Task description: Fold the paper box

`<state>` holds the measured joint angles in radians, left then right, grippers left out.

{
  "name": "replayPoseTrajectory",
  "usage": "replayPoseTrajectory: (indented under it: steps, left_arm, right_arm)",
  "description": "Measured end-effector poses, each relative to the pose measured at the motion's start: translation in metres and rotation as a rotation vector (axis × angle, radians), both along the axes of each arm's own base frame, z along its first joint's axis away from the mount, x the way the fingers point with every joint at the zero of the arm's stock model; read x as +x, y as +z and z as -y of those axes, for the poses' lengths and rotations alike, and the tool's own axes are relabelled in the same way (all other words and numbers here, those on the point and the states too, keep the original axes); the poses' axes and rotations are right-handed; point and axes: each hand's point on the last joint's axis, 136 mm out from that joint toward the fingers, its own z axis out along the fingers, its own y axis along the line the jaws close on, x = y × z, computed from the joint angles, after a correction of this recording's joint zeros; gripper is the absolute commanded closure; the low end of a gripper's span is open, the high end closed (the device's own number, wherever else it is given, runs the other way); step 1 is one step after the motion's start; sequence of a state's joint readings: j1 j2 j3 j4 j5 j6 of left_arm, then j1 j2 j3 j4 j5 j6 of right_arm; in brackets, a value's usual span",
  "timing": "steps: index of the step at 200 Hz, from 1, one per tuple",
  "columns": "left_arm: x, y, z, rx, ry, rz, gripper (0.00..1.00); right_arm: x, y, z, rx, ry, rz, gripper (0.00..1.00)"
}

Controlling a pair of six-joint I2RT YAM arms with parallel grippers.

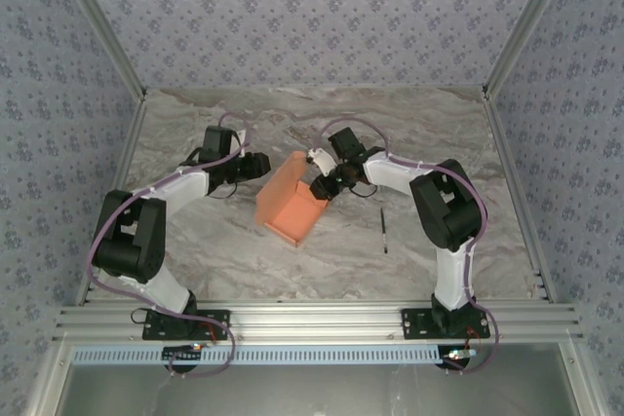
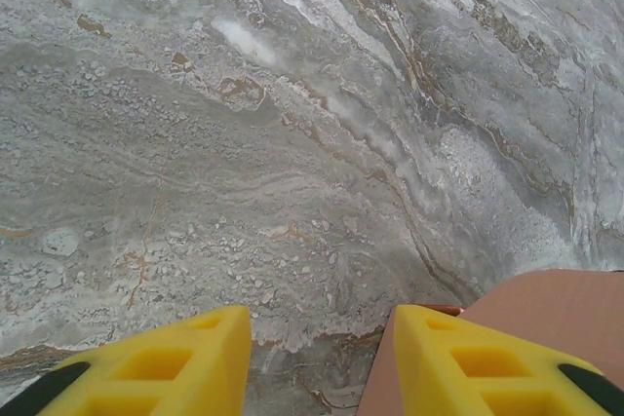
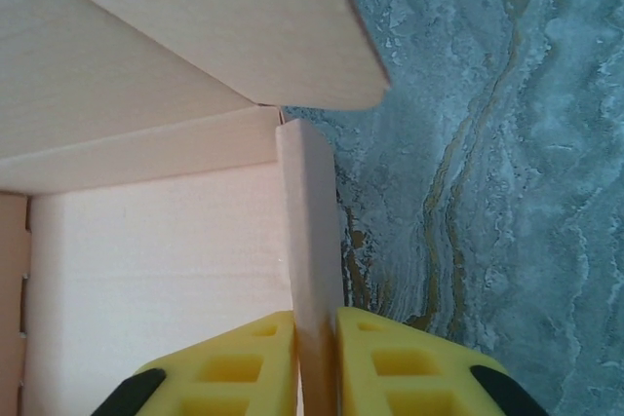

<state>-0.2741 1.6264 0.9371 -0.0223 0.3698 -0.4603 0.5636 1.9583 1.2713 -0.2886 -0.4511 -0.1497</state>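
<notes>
Sitting near the middle of the worktop (image 1: 429, 133), between the two arms: the box (image 1: 291, 204). Salmon-orange card, part folded, walls raised, top not closed.

Right fingers (image 3: 385, 362): at the box's right side, clamped tight on one upright side wall. Wrist view shows the thin card edge running straight up between the two yellow pads, one pad on the inside face, one on the outside. No gap either side. Beyond the pinch, the pale box floor lies to the left and a larger flap leans across overhead.

Left fingers (image 2: 166, 367): at the box's far-left corner, held moderately apart, bare marble showing in the gap. Nothing between them. A corner of the card (image 2: 556, 309) lies just beside the right-hand pad, on its outer side; cannot tell whether it touches.

Pen (image 1: 384, 230): thin dark stick lying flat on the worktop, right of the box, well apart from it, near the right arm's forearm.
</notes>
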Motion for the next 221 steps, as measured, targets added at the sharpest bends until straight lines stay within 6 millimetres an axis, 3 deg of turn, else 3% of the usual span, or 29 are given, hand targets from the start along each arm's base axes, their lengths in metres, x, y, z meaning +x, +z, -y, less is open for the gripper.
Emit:
replayPoseTrajectory:
  steps: [150,221]
  left_arm:
    - [-0.013,-0.022,-0.01,0.033,0.016,-0.039,0.58]
    - [-0.014,-0.022,-0.013,0.046,0.022,-0.027,0.58]
  right_arm:
    - [-0.003,-0.007,-0.009,-0.273,-0.134,0.211,0.91]
    - [-0.005,-0.006,-0.009,-0.409,-0.23,0.329,0.91]
